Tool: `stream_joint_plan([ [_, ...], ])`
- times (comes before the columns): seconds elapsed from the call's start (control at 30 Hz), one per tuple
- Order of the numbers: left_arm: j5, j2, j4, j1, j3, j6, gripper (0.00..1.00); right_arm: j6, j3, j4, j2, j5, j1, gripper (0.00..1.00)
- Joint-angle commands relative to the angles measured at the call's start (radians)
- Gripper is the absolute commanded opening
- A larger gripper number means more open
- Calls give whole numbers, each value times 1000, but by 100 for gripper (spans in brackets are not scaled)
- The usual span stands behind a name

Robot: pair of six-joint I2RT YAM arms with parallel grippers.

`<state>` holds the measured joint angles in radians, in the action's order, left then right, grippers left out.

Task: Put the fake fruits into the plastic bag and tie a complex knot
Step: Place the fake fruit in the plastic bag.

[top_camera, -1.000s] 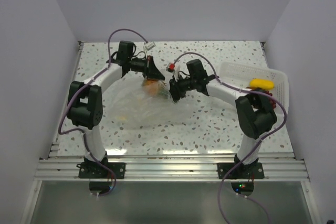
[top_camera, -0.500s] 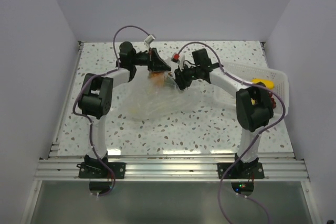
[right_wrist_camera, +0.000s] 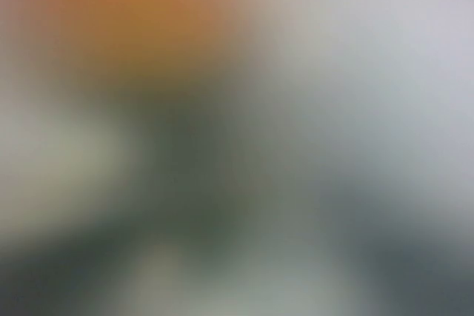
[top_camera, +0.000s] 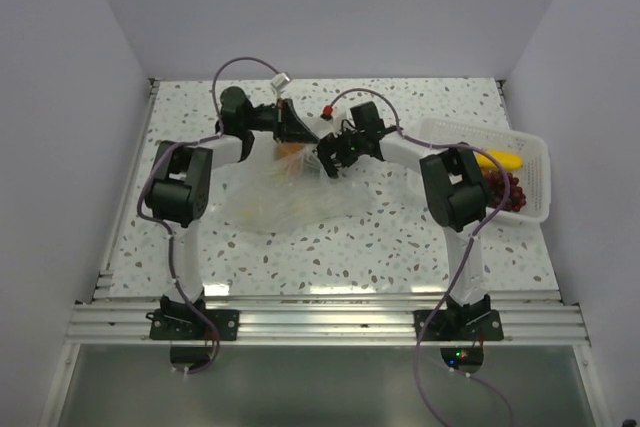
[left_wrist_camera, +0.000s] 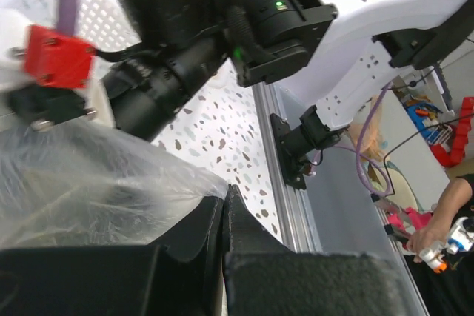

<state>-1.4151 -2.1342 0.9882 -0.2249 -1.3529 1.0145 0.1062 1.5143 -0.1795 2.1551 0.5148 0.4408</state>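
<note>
The transparent plastic bag lies crumpled on the speckled table, its far edge pulled up between the two grippers. An orange fake fruit shows through the plastic near that edge. My left gripper is shut on the bag's edge; in the left wrist view its jaws meet, with the plastic bag running out from their tip. My right gripper presses against the bag right beside it, its jaws too small to read. The right wrist view is all blur, with an orange patch. No knot shows.
A white slotted tray stands at the right, holding a yellow fruit and a dark reddish one. The right arm's elbow rises over the left part of the tray. Walls close in the back and both sides.
The right gripper has shifted down and toward the back of the table. The right arm's elbow has swung left.
</note>
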Motion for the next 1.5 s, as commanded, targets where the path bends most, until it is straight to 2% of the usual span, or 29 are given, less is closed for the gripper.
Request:
stream_joint_plan([
  [0.0,-83,105,104,2,6,79,2,-25,56,-61,23,-157,6,99],
  [0.13,-149,161,258,4,58,243,4,-17,61,-98,28,-261,7,99],
  [0.23,-182,146,557,6,57,522,4,-13,60,-103,19,-334,6,99],
  [0.27,-206,134,762,6,45,618,4,-13,60,-101,14,-346,4,99],
  [0.3,-222,99,861,4,8,807,4,-13,54,-97,-1,-355,3,99],
  [0.33,-258,89,907,4,-5,844,3,-11,55,-83,-8,-346,1,99],
  [0.4,-271,89,908,15,3,834,4,-11,63,-92,-38,-268,-16,99],
  [0.57,-288,47,908,16,23,834,3,65,12,-126,-190,104,-19,99],
  [0.67,-289,-1,908,18,0,822,3,113,-8,-188,-262,241,-19,99],
  [0.73,-289,-44,908,21,-49,834,3,171,-14,-254,-294,272,-17,99],
  [0.87,-292,-150,903,32,-190,952,3,259,-58,-310,-340,295,-13,98],
  [0.97,-295,-229,894,35,-297,1128,4,242,-74,-304,-365,281,-8,99],
  [1.03,-294,-204,838,24,-289,1106,6,224,-78,-302,-371,277,-8,98],
  [1.2,-280,-32,781,-14,-54,1061,26,152,-51,-313,-345,202,-13,99],
  [1.23,-265,-8,746,-14,-23,1024,44,151,-46,-324,-340,209,-14,99],
  [1.3,-242,63,686,-7,59,977,100,145,-52,-318,-337,212,-16,99],
  [1.4,-191,135,627,4,129,934,100,145,-62,-305,-334,209,-16,98],
  [1.43,-162,152,557,9,139,906,100,148,-63,-304,-328,205,-17,99],
  [1.47,-144,169,487,18,153,806,100,153,-57,-308,-327,202,-17,99],
])
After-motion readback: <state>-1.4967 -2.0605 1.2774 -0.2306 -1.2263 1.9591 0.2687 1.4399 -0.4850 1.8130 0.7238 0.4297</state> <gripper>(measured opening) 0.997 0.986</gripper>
